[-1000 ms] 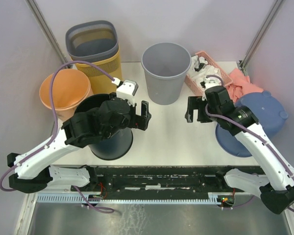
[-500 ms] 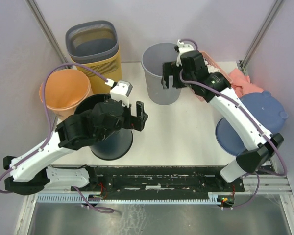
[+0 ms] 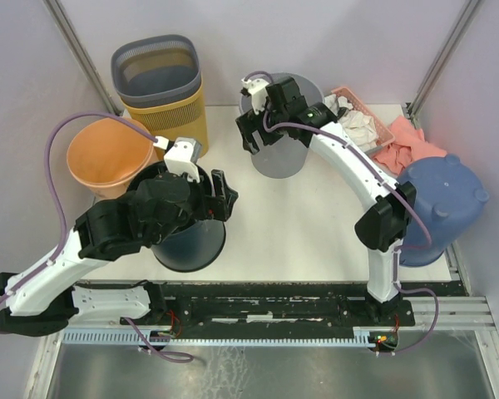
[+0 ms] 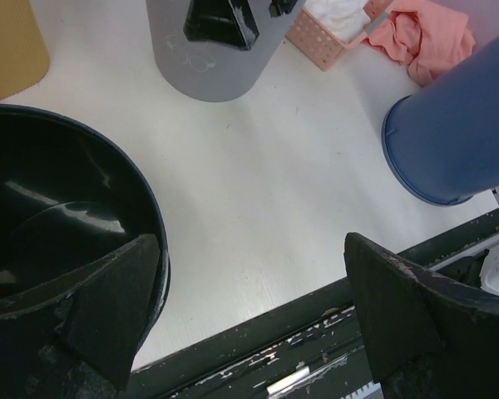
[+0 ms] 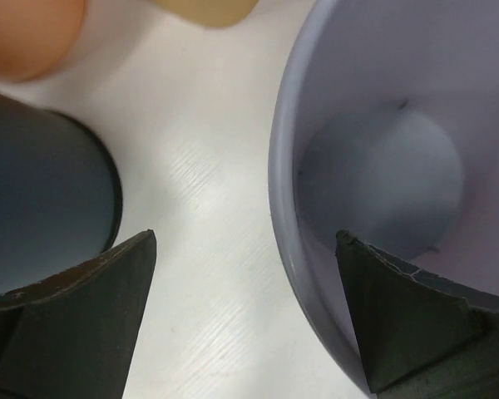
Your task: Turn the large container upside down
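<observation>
Swinging in from the right, the right pincer (image 3: 259, 133) is hovering spread, the grey bin's (image 3: 284, 160) rim between its fingers. It is approaching to grasp, and lowering and clamping likely follow.

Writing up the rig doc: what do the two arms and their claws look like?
The left arm and right arm match: white links, black joints and wrists. A lilac cable runs up each to a white camera box. The left claw and right claw are black, each with two broad wedge fingers, edges scuffed pale.
</observation>
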